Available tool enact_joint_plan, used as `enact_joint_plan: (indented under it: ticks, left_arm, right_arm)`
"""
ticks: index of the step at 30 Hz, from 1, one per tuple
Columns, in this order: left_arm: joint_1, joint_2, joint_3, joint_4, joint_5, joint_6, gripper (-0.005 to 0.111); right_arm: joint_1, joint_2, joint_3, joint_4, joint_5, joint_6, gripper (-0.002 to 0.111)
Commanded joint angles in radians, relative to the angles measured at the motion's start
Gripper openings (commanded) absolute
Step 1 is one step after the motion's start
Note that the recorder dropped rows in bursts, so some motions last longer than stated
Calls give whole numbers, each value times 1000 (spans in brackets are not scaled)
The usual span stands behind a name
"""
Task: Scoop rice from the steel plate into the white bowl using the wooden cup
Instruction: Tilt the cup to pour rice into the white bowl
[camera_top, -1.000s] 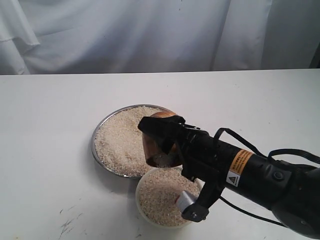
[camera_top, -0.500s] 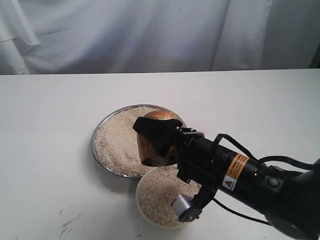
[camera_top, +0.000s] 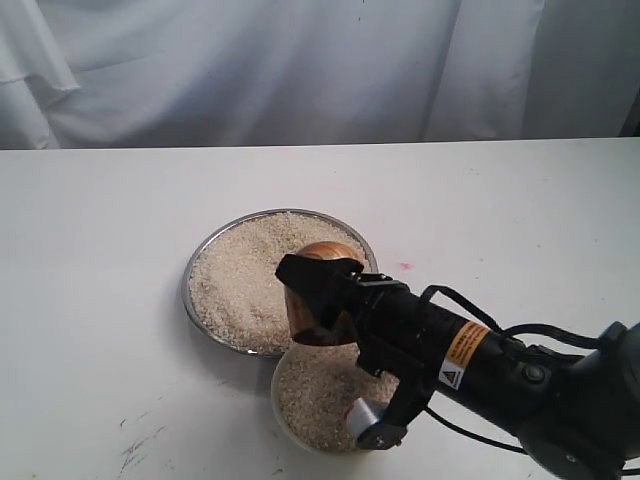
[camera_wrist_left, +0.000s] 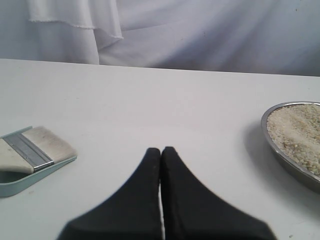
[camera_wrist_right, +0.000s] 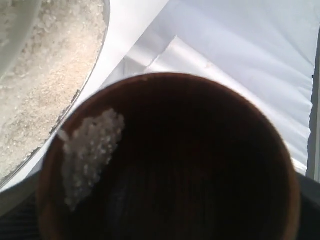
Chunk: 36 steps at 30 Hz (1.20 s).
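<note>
The steel plate (camera_top: 192, 290), heaped with rice (camera_top: 245, 275), sits mid-table. Touching its near edge is the white bowl (camera_top: 281, 405), also holding rice (camera_top: 315, 395). My right gripper (camera_top: 322, 290) is shut on the wooden cup (camera_top: 322, 255), which is held upside down over the place where plate and bowl meet. In the right wrist view the cup's (camera_wrist_right: 200, 150) dark inside holds only a small clump of rice (camera_wrist_right: 90, 150), with the plate's rim (camera_wrist_right: 102, 50) beside it. My left gripper (camera_wrist_left: 161, 151) is shut on nothing, well above bare table, with the plate's edge (camera_wrist_left: 280, 150) off to one side.
A flat brush with a beige handle lies in a pale teal tray on the table near the left gripper. White cloth (camera_top: 300, 70) hangs behind the table's far edge. The right arm's black body and cables (camera_top: 500, 370) cross the near right of the table.
The right arm has lowered the cup slightly, closer to the bowl's far rim. Plate and bowl have stayed put.
</note>
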Motion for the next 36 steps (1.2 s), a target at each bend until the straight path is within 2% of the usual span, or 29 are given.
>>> enact_joint_plan:
  ticks: [1, 7, 10, 15, 29, 36]
  left_arm:
    - [2, -4, 5, -2, -13, -1, 0]
    - [2, -4, 5, -2, -13, -1, 0]
    - [2, -4, 5, -2, -13, -1, 0]
    - [2, -4, 5, -2, -13, -1, 0]
    - [2, -4, 5, -2, -13, -1, 0]
    - [2, -4, 5, -2, -13, -1, 0]
  right_arm:
    - [-2, -4, 4, 23, -27, -26, 0]
    - [-2, -63, 4, 68, -27, -26, 0]
    - [1, -118, -3, -18, -27, -26, 0]
    - [1, -163, -55, -22, -27, -26, 0]
    - [1, -163, -14, -27, -27, -26, 0]
    - [-43, -126, -1, 12, -27, -26, 0]
